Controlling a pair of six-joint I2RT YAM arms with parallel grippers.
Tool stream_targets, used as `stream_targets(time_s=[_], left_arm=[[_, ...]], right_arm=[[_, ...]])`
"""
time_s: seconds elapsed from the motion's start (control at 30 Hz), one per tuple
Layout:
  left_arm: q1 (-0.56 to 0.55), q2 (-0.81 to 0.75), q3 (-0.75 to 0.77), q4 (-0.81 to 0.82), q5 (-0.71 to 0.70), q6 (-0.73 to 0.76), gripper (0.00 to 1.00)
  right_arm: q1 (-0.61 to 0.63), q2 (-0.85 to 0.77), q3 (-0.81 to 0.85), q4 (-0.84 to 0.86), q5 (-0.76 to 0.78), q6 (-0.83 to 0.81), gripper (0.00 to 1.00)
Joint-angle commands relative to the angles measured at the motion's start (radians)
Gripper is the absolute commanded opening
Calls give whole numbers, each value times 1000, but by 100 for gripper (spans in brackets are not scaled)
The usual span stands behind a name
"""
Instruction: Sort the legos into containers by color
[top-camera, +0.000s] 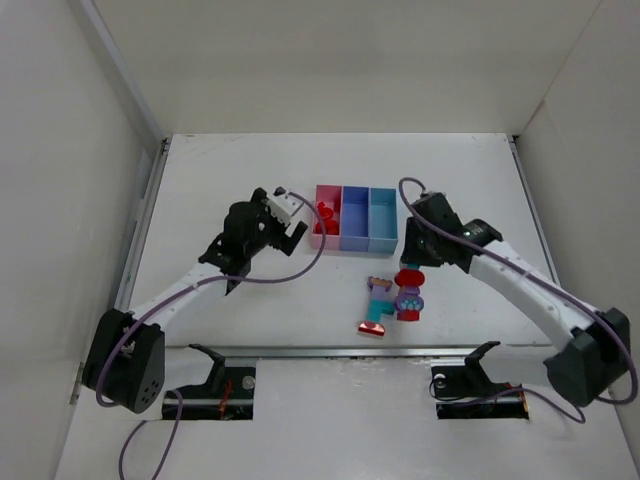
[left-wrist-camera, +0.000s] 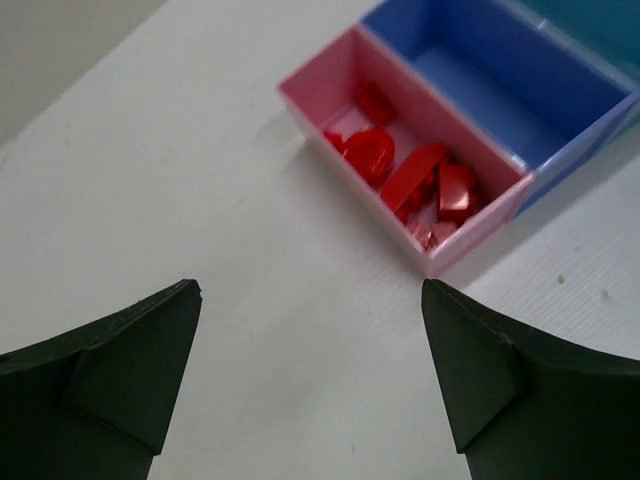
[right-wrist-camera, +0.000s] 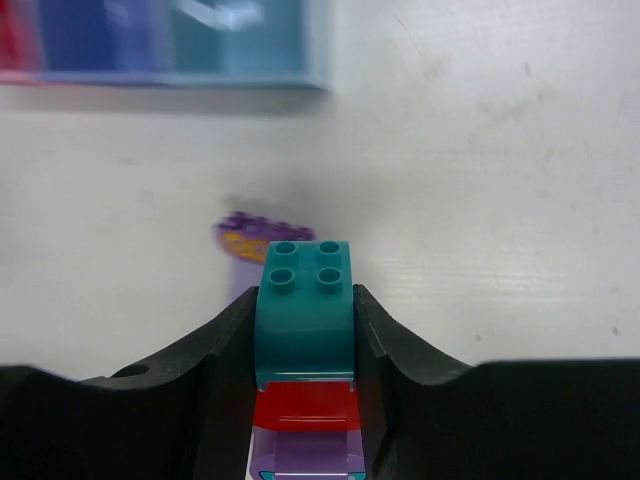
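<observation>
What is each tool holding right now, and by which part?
The right tool clamps the teal brick by its two sides; a red brick sits beneath it. The left tool is open, holding nothing.

Glossy plastic legos (left-wrist-camera: 415, 178), matt table (left-wrist-camera: 200, 180)

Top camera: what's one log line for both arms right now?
left jaws: open, empty, near pink bin | right jaws: shut on teal brick joined to red-lavender stack | pink bin: red pieces inside
</observation>
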Motion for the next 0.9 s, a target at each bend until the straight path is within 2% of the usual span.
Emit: stream_targets(time_s=[0.0, 0.1, 0.13, 0.23, 0.3, 0.43, 0.5, 0.63, 0.87], left_arm=[[-4, 15, 176, -75, 212, 108, 91], [-4, 56, 308, -188, 365, 136, 94], [-4, 56, 333, -201, 396, 136, 96], [-4, 67, 394, -175, 509, 41, 100], [-4, 78, 425, -166, 603, -3, 100], [-14, 87, 462, -106, 715, -143, 100], [-23, 96, 462, -83, 726, -219, 100], [-32, 96, 462, -72, 764, -254, 100], [-43, 115, 453, -72, 600, -281, 100]], right_arm=[[43, -144, 124, 29, 23, -63, 0], [66, -213, 158, 139, 48, -72, 0], [91, -223, 158, 222, 75, -72, 0], [134, -223, 158, 366, 143, -90, 0], [154, -159, 181, 472, 175, -99, 0], [201, -36, 290, 520, 299, -99, 0], [224, -2, 326, 561, 341, -90, 0], [235, 67, 371, 572, 384, -46, 0], [286, 99, 371, 620, 353, -37, 0]])
